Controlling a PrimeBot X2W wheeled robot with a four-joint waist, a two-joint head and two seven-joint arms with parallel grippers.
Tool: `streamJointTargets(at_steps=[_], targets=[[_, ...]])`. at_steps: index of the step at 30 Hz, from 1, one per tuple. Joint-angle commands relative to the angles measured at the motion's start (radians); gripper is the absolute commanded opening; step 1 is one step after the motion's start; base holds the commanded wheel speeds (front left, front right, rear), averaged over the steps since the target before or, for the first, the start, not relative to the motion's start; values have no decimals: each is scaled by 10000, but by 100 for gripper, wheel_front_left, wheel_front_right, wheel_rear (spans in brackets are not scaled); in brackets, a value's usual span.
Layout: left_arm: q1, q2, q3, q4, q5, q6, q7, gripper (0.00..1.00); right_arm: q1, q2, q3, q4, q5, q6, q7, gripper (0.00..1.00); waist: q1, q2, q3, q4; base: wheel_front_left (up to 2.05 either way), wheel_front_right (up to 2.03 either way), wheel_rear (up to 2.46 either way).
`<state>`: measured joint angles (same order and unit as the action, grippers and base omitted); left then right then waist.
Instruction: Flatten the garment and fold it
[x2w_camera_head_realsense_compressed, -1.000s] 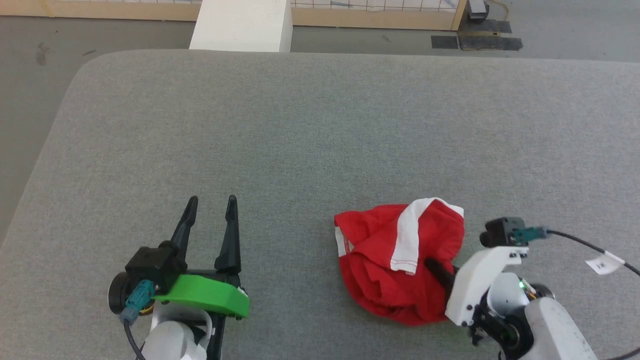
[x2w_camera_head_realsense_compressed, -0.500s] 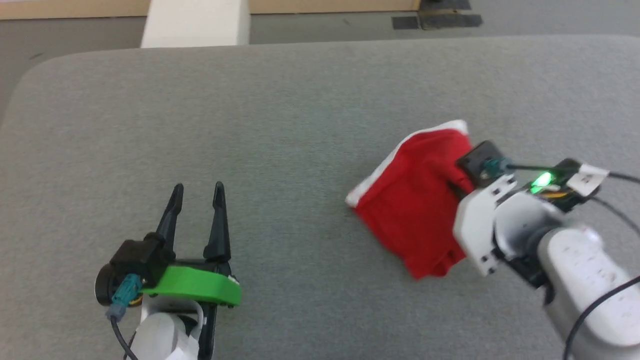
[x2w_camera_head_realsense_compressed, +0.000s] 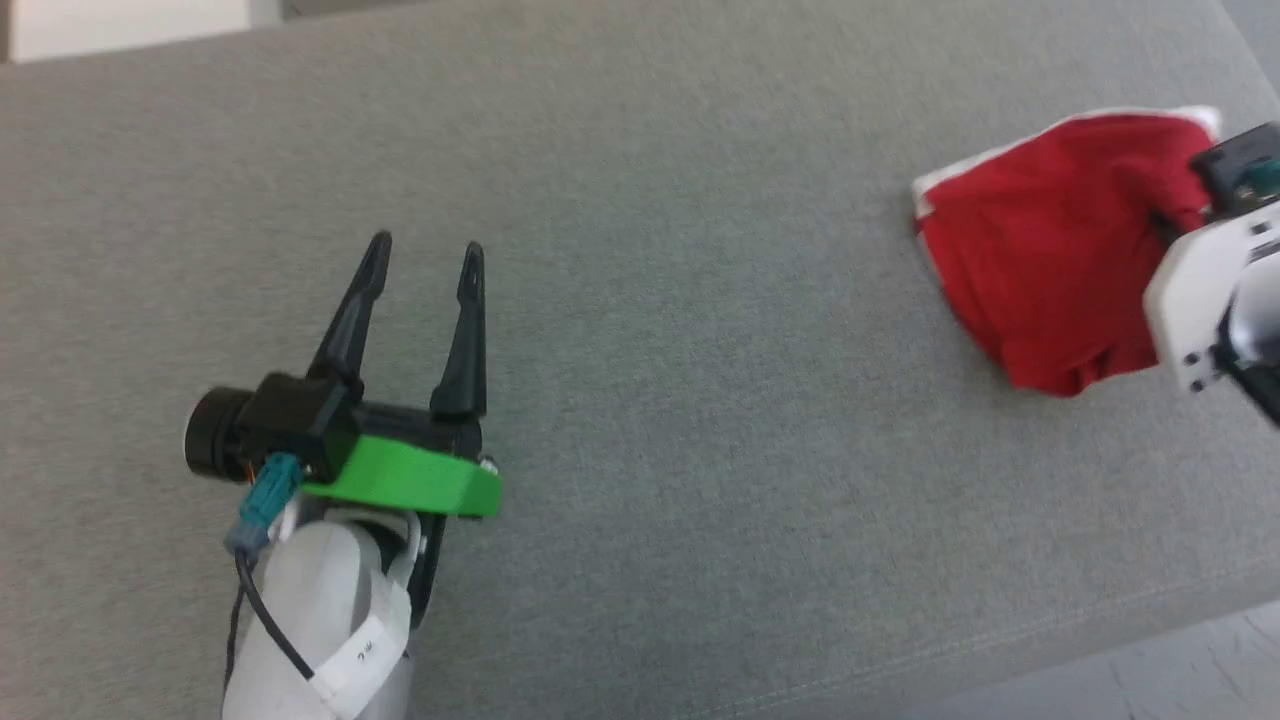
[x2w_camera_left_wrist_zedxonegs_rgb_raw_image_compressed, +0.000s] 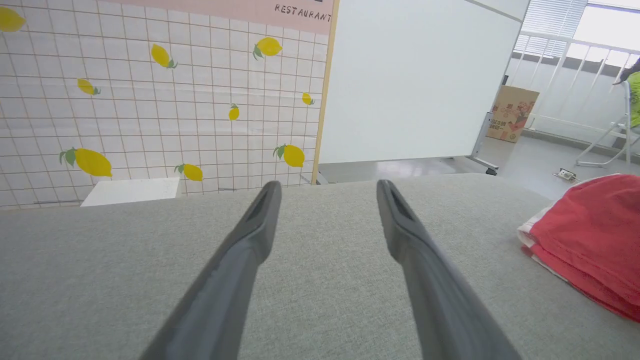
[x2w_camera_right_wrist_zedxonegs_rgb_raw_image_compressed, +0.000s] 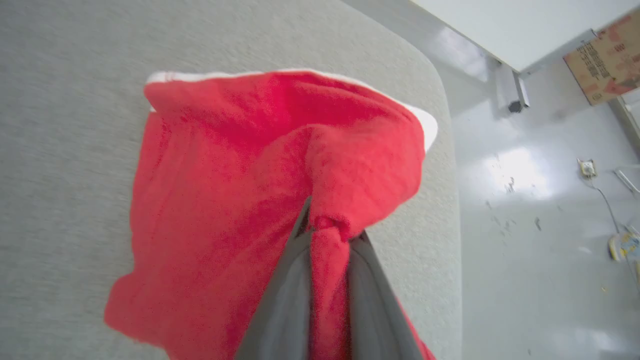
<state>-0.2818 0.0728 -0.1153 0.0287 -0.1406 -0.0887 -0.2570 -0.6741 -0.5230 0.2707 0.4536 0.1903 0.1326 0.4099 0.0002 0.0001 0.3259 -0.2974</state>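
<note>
Status: late stage. I rate both flattening and folding as done. The red shorts (x2w_camera_head_realsense_compressed: 1040, 240) are folded into a roughly square packet, held over the grey fabric-covered tabletop (x2w_camera_head_realsense_compressed: 640, 150), close to its right edge and toward the far right corner. Only a sliver of white trim shows along their far side. No leg, waistband or stripe is laid out flat (the lettering cannot be made out from here).

The right gripper (x2w_camera_right_wrist_zedxonegs_rgb_raw_image_compressed: 327, 227) has its two fingers pressed together on a gathered ridge of the red cloth. The fabric tents up to that pinch while the remainder drapes onto the tabletop. The left gripper (x2w_camera_head_realsense_compressed: 426, 245) has its fingers spread, carries nothing, and hovers over bare surface toward the left, well apart from the shorts.

Remaining work, as I judge it: set the folded shorts down at the right, then let go. All of that is outstanding.
</note>
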Motion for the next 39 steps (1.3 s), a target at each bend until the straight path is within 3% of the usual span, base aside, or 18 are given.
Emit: streamJointTargets(at_steps=[1,10,21,23,24,32,39], targets=[[-309,167,-44,-7,127,-62,-17,100,-341,-11,-152,351,-112,-19,-327,0,-2,-1,1302,-972,0,0,0],[-1116,531,-470,-466,342,-175,486,100,-1699,-322,-1383,3033,-1230,-19,-2275,0,-2,-1,2374,-1006,0,0,0],[-1028,744,-657,-802,377,-130,812,100,-2508,-389,-3123,4644,-2936,-19,-3723,0,-2,-1,2458,-412,0,0,0],[-967,723,-702,-784,349,-114,798,100,-2525,-410,-3385,4810,-3218,-19,-3877,44,-2,-1,2378,-273,0,0,0],[-935,711,-713,-765,324,-101,782,100,-2530,-414,-3556,4891,-3341,-19,-3947,100,-2,-1,2328,-210,0,0,0],[-640,468,-764,-363,-20,-3,395,100,-2438,-579,-4686,4849,-4104,-19,-5022,100,-2,-1,1434,334,0,0,0],[-105,198,-609,311,-563,109,53,100,-1534,19,-4380,4417,-3140,-19,-6098,100,-2,-1,-58,988,0,0,0]])
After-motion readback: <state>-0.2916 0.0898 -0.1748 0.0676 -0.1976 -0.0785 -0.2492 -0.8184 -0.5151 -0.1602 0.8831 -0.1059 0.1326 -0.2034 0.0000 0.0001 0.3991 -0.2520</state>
